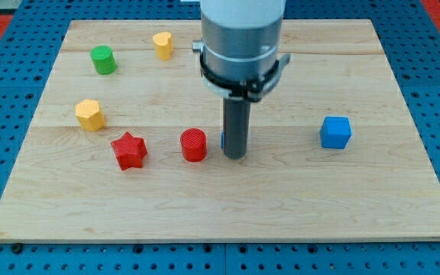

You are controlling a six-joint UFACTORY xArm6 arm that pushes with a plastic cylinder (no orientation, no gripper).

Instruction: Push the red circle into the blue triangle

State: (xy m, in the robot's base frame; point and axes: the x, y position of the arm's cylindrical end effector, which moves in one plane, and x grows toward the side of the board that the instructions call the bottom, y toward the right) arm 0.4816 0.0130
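Observation:
The red circle (194, 144) stands on the wooden board, left of centre. My tip (235, 156) rests on the board just to the circle's right, a small gap apart. A thin sliver of blue (223, 140) shows at the rod's left edge; this is the blue triangle, almost wholly hidden behind the rod. The rod stands in front of most of the triangle.
A red star (129, 150) lies left of the circle. A yellow hexagon-like block (90, 114) sits further left, a green cylinder (103, 59) and a yellow heart-like block (163, 45) near the view's top left. A blue cube (335, 132) is at the right.

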